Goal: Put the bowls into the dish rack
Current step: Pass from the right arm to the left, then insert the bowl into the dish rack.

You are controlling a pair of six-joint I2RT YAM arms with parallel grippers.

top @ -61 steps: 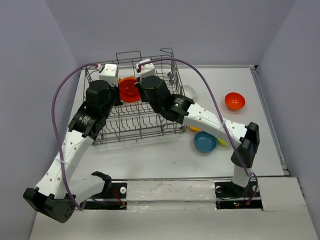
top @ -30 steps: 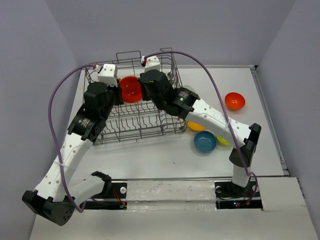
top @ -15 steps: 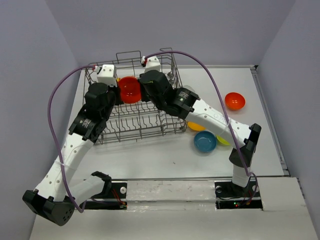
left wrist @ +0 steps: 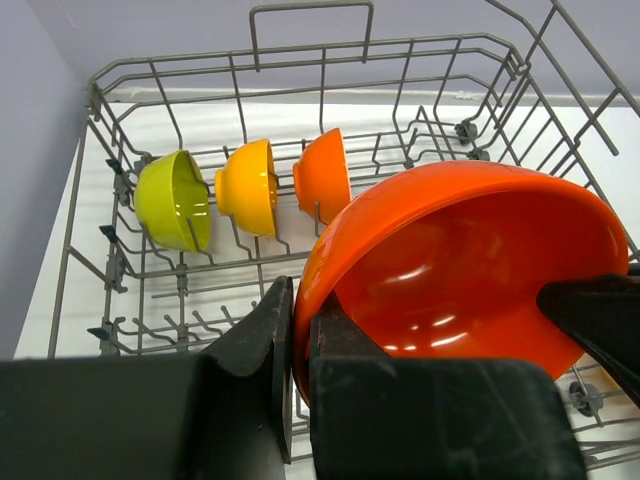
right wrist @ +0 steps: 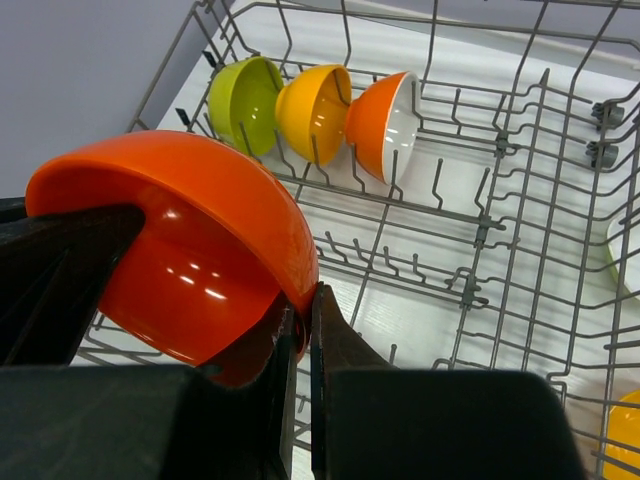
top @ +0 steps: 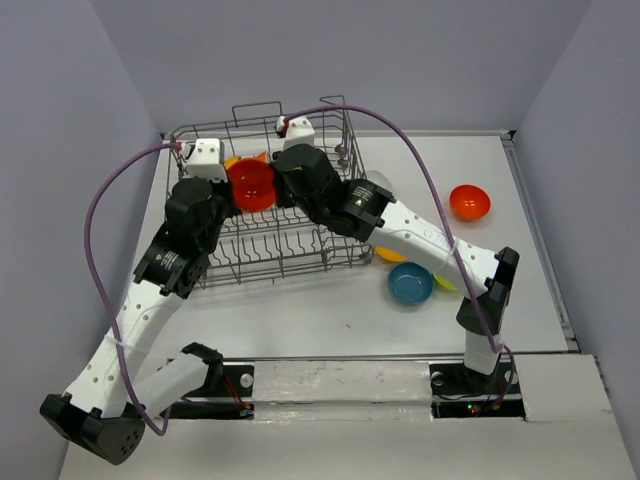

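K: Grey walls close off three sides, with a white surface (top: 320,310) underneath. Where is the dish rack (top: 262,215)?

M: On the far left half of the surface, upright, loop handle on its far wall.

K: Grippers?

M: Fingers of the left gripper (left wrist: 300,330) are clamped on the rim of the red-orange bowl (top: 251,185), one inside, one outside. Those of the right gripper (right wrist: 303,330) are pinched onto the opposite rim of the same bowl. Both hold it at once.

K: Bowl location?

M: Inside the rack walls, toward the far end, above the tines. Tilted, hollow facing up.

K: Anything racked?

M: Three on edge in one row at the rack's far left: lime green bowl (left wrist: 175,198), orange-yellow bowl (left wrist: 248,185), orange bowl (left wrist: 322,175), just beside one another, apart from the held one.

K: Outside the rack?

M: To its right on the surface are a teal bowl (top: 410,284) and a white bowl (top: 378,184), the white one partly hidden by the right arm.
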